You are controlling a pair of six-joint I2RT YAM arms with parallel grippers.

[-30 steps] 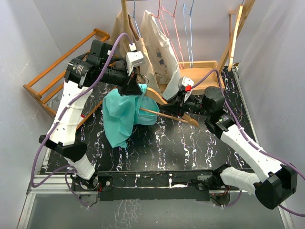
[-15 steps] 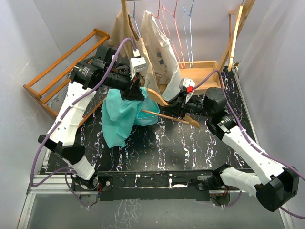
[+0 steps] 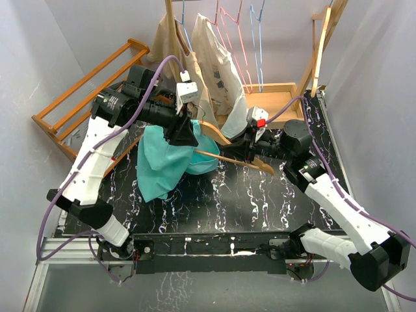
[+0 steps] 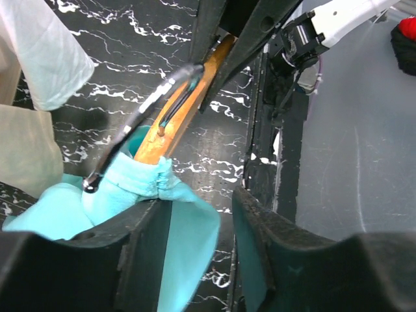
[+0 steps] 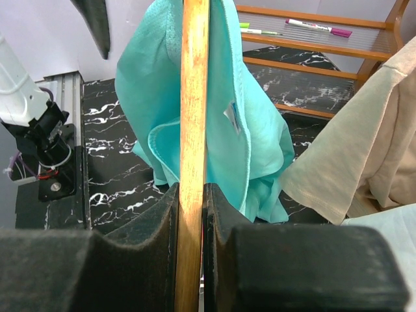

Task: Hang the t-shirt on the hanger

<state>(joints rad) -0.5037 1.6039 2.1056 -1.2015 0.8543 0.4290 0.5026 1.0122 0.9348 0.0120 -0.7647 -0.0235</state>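
Note:
The teal t-shirt hangs bunched from the left end of the wooden hanger, above the black marbled table. My left gripper is at the top of the shirt by the hanger's hook. In the left wrist view its jaws stand a little apart with t-shirt cloth between them, below the hanger and its metal hook. My right gripper is shut on the hanger's right arm. In the right wrist view it clamps the hanger, and the t-shirt drapes over the far end.
Two beige shirts and thin pink and blue wire hangers hang at the back. A wooden rack with markers leans at the left. A wooden frame stands at the back right.
My left gripper has moved down and slightly right along the hanger, and the shirt's top went with it. The right gripper and hanger have shifted slightly right.

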